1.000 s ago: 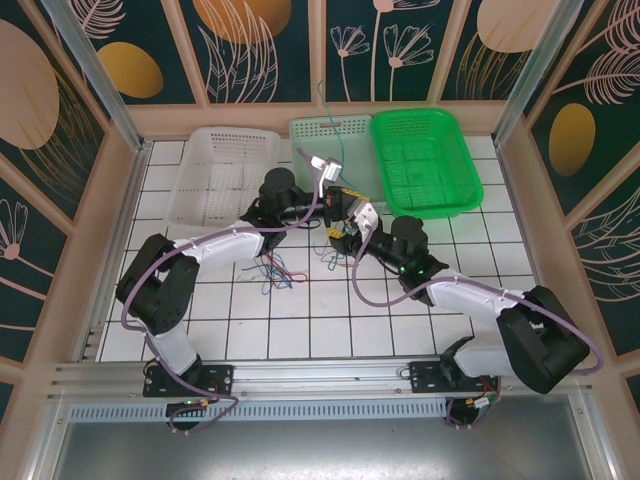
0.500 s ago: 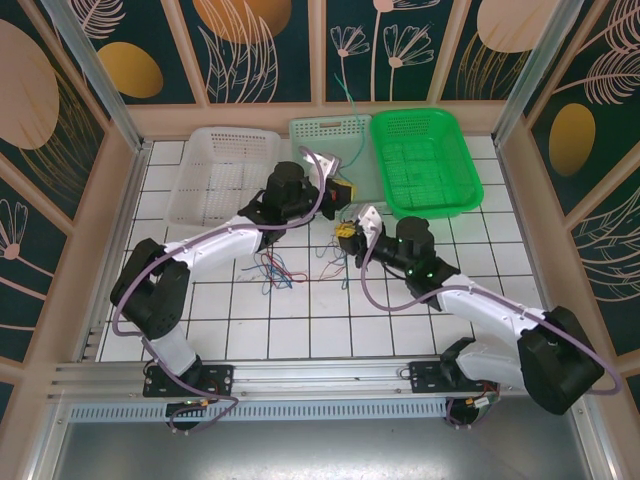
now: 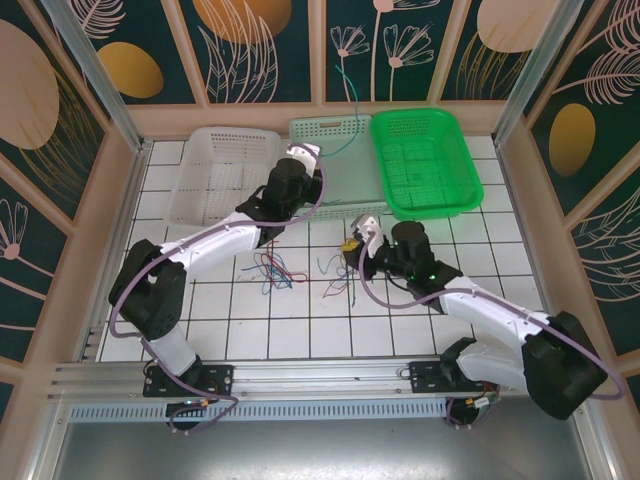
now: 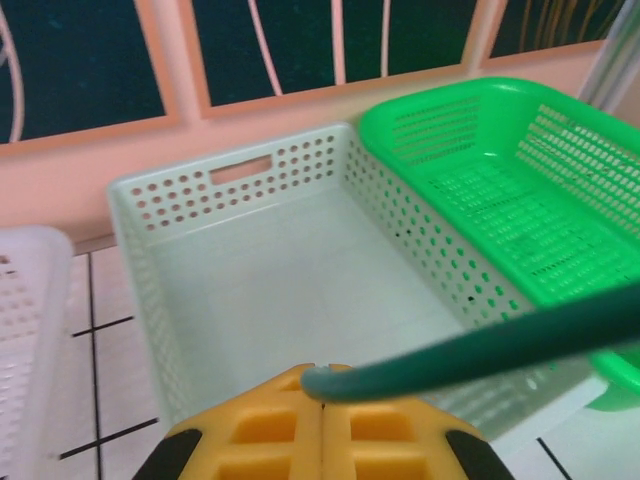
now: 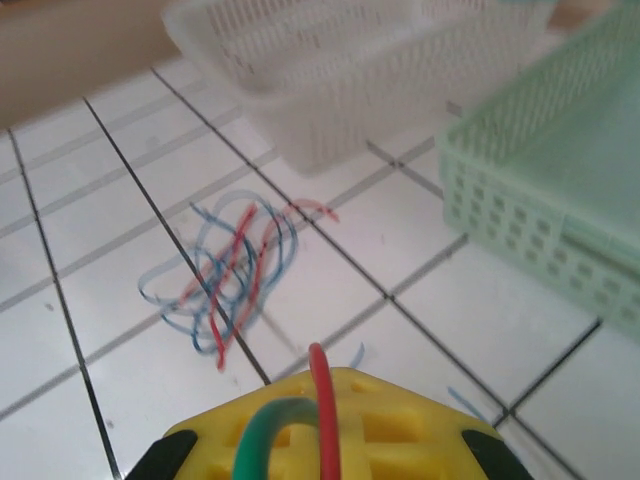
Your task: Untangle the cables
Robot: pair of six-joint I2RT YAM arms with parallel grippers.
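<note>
My left gripper (image 3: 303,152) is shut on a green cable (image 3: 350,115) at the front edge of the pale green basket (image 3: 330,130); the cable rises and curls over the back wall. In the left wrist view the yellow fingertips (image 4: 280,400) press together on the green cable (image 4: 470,345), which runs off right. My right gripper (image 3: 350,243) hovers mid-table, shut on a red cable (image 5: 322,400) and a green cable (image 5: 262,425), with loose strands (image 3: 335,285) hanging below it. A tangle of blue and red cables (image 3: 272,270) (image 5: 230,270) lies on the tiles.
A white basket (image 3: 220,175) stands back left and a bright green basket (image 3: 425,160) back right, flanking the pale green one. In the left wrist view the pale green basket (image 4: 250,270) lies just ahead, beside the bright green basket (image 4: 520,200). Wooden walls ring the tiled table.
My left gripper has swung back and left to the pale green basket's front edge, carrying the green cable. My right gripper has drifted toward the near side with its cables.
</note>
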